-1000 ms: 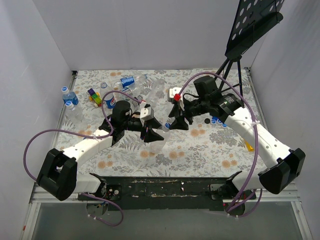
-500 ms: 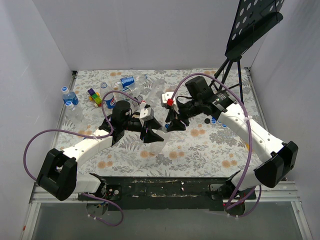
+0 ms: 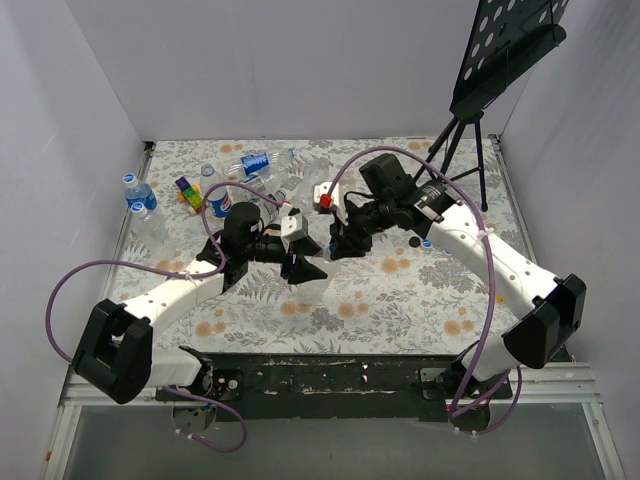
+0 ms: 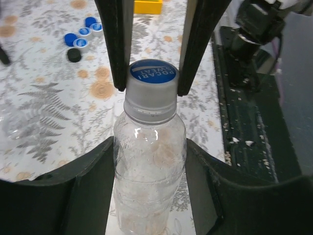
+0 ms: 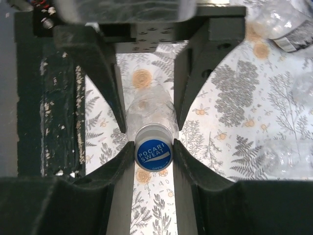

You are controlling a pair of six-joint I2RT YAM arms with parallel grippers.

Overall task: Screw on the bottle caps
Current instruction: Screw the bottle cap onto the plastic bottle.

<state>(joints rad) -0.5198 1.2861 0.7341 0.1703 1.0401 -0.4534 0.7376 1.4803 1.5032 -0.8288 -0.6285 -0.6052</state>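
Right, gripping the clear bottle (image 4: 146,196) around its body with the left claw (image 4: 149,147), closed snug on both sides, out over the middle of the desk (image 3: 400,290) between the two arms. Meeting it head-on with the right claw (image 5: 153,144), pinched onto the blue-topped Pocari Sweat cap (image 5: 153,154), touching its rim on either side. Seated square on the neck, by the look of it; impossible to tell the depth of thread engagement from here. So: hold the bottle rigid, without squeezing hard enough to buckle that thin wall, and turn the right wrist about the bottle's own axis, pressing in lightly. Best to line up dead straight first, to avoid cross-threading. Probably needs a release and a fresh grip for further turns. Spare blue caps (image 4: 71,39) lying well off on the desk, more bottles (image 3: 221,200) over at the far left.
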